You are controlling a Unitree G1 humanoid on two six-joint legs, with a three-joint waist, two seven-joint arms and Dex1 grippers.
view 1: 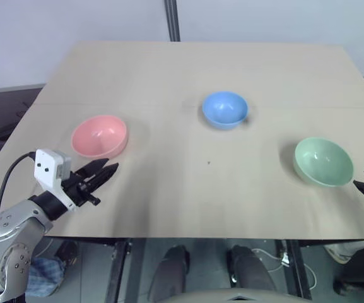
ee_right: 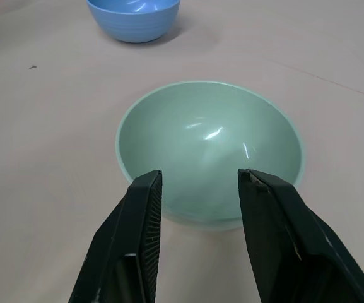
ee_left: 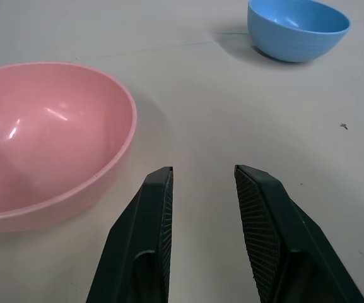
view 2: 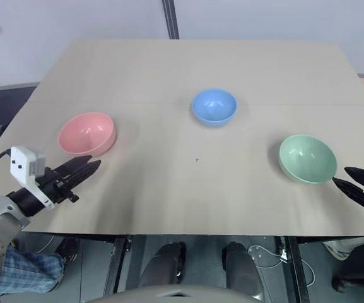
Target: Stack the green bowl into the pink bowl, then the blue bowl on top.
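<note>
Three upright, empty bowls well apart — pink bowl (view 1: 99,136) left, blue bowl (view 1: 224,109) farther back, green bowl (view 1: 323,162) right.

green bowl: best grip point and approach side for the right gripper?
Probably the rim of the green bowl, on the edge nearest the right gripper. The bowl sits upright and open with smooth rounded walls, so the thin lip is the only pinchable part: one finger inside, one outside. The gripper is open, apart from the bowl and already facing that edge; come in from that side, slightly above.

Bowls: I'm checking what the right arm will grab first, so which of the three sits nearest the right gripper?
The pale mint-green round bowl, just ahead of the open right gripper. The sky-blue bowl and salmon-pink bowl lie much farther off.
</note>
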